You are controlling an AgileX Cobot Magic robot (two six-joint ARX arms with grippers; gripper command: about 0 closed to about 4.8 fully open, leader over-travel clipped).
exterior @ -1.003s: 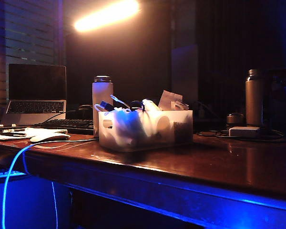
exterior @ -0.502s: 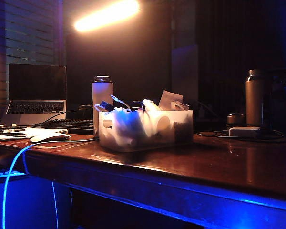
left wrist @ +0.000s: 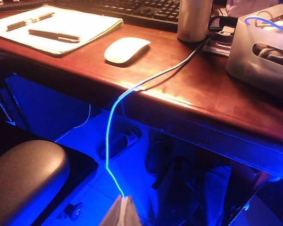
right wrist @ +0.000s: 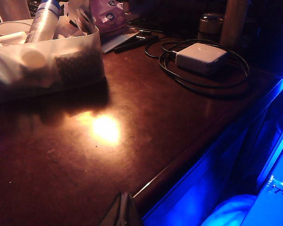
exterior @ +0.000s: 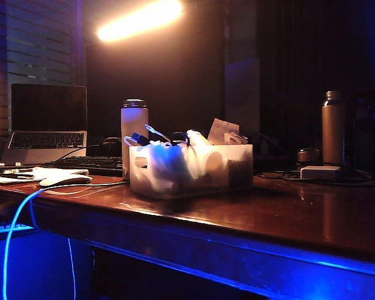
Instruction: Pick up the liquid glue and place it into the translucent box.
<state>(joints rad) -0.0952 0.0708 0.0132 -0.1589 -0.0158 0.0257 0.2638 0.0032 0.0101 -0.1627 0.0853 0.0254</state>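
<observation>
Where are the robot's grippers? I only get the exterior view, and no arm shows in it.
Observer: The left gripper hangs shut in front of the table, low over the floor.
Operator: And the other one?
Observer: The right gripper is shut too, empty, by the table's front edge.
Operator: Is the glue boxed already?
Observer: A pale round bottle end, likely the liquid glue, presses against the inside wall of the translucent box.
</observation>
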